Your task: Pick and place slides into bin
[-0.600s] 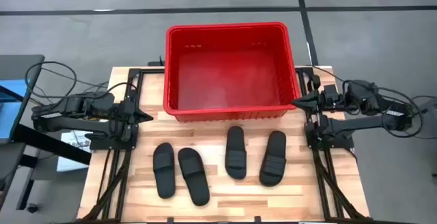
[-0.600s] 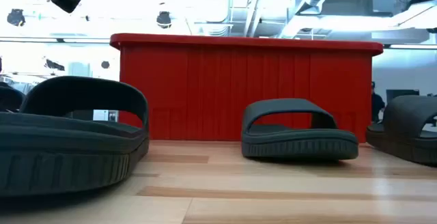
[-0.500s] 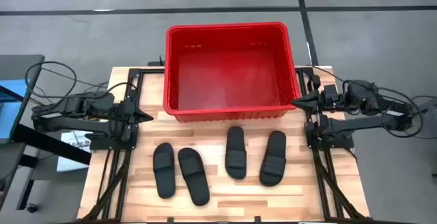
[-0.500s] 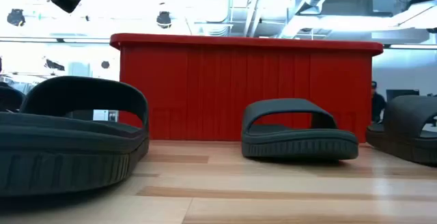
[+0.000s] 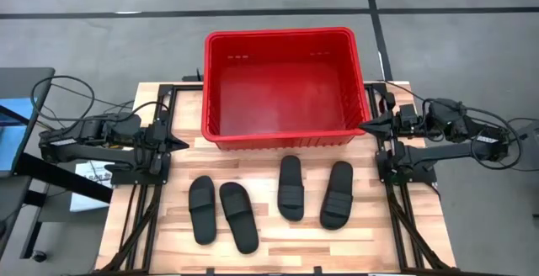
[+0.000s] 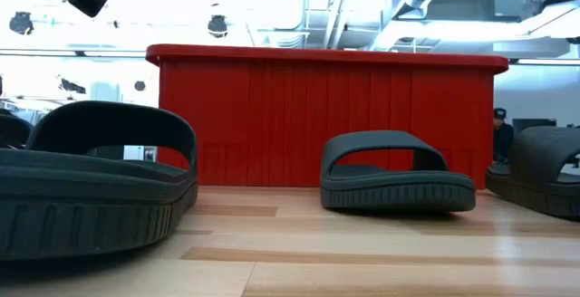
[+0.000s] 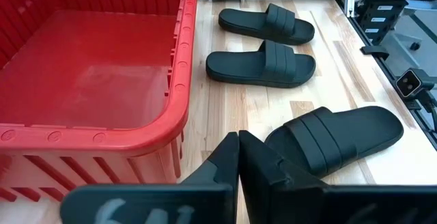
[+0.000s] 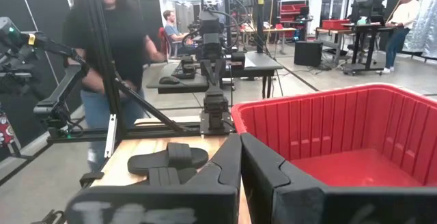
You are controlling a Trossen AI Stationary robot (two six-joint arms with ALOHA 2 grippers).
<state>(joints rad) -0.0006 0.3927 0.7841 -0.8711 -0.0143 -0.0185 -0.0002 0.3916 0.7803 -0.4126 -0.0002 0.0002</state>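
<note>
While both arms waited at the table's sides, four black slides lay on the bare wood at the near half of the table (image 5: 269, 241), none of them in a gripper. Nearest the front edge lay the left pair: the outer left slide (image 5: 201, 209) and the inner left slide (image 5: 238, 216), side by side and almost touching, both angled a little. Slightly farther back lay the right pair, the inner right slide (image 5: 290, 188) and the outer right slide (image 5: 338, 194), set apart by a narrow gap, the outer one tilted toward the right edge. Beyond them stood the red bin (image 5: 283, 140), its near wall just past the heels of the right pair and its far end overhanging the table's back edge; its floor held nothing. The left gripper (image 5: 180, 144) sat at the left rail, level with the bin's near left corner, its fingers (image 7: 229, 157) pressed together on nothing. The right gripper (image 5: 364, 125) sat at the right rail beside the bin's right wall, its fingers (image 8: 232, 157) likewise closed and empty. Farther off, past the table, a person (image 8: 108, 53) in a dark top stood in the room.
</note>
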